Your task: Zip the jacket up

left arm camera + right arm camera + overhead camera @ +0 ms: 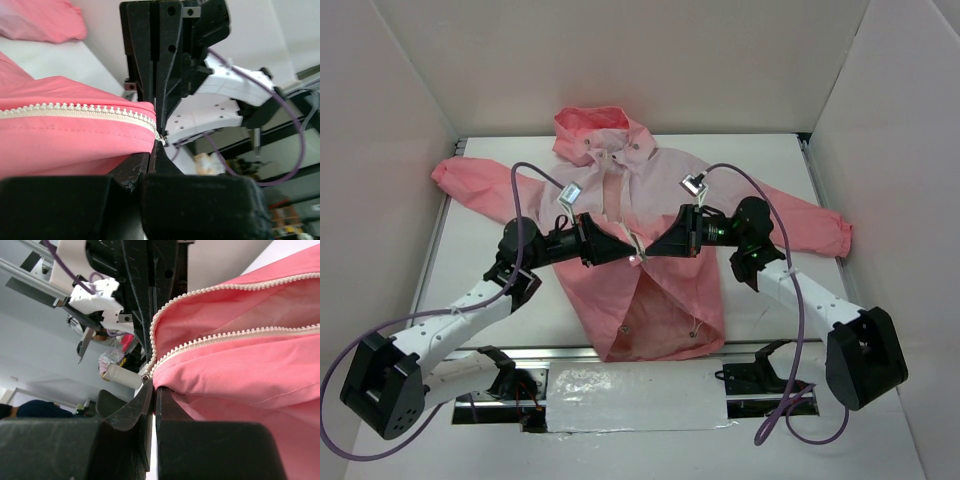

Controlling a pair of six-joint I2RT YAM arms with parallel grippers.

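Centre blocked, table edges open

The jacket (pixel 650 300) fills the middle of the frame, its sleeves reaching left and right. Over its front the left gripper (pixel 623 250) and right gripper (pixel 653 250) meet tip to tip, clamped on the cloth, with cables (pixel 535 170) arching above. Bare table (pixel 790 165) shows at upper right, lower left and lower right. Walls (pixel 380 150) close the left, back and right.

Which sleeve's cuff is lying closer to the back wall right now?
The left sleeve: it angles toward the far-left corner. The right sleeve slopes the other way, its cuff ending nearer the robot's side of the table.
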